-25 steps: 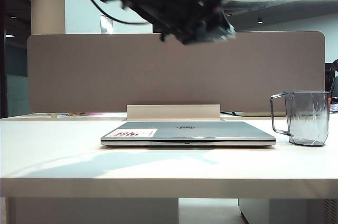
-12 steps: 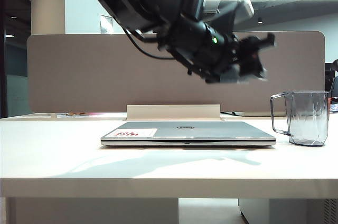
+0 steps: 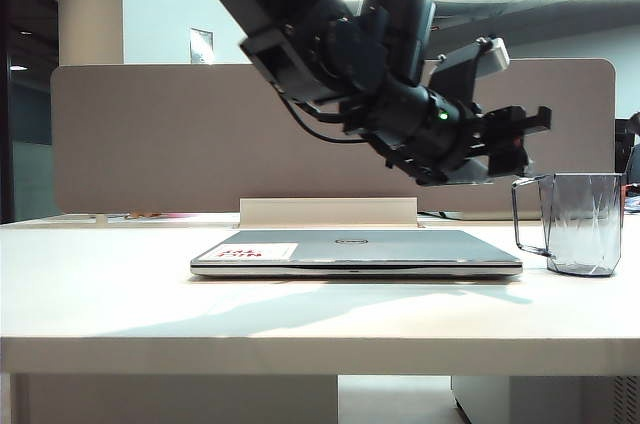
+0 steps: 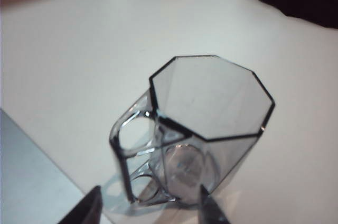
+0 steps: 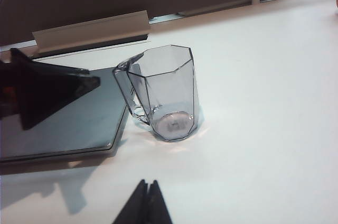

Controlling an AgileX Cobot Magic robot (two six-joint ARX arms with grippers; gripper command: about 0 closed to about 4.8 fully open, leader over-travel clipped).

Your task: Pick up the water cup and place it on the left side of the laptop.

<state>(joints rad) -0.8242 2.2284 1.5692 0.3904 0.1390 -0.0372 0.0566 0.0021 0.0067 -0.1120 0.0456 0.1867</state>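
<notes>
Left end effector (image 3: 520, 139): fingers partly open, empty, in the air just beside the cup's rim.
Right end effector (image 5: 143, 203): fingertips together, empty, well apart from the cup.
Water cup (image 3: 575, 222): upright, empty, on the tabletop (image 3: 300, 309) right of the laptop (image 3: 355, 252).

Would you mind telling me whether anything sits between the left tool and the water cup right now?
Nothing visible does. The left tool hangs open in the air just beside and above the water cup, with only bare table around the cup. The closed laptop lies beside the handle, below the arm, not in the path.
</notes>
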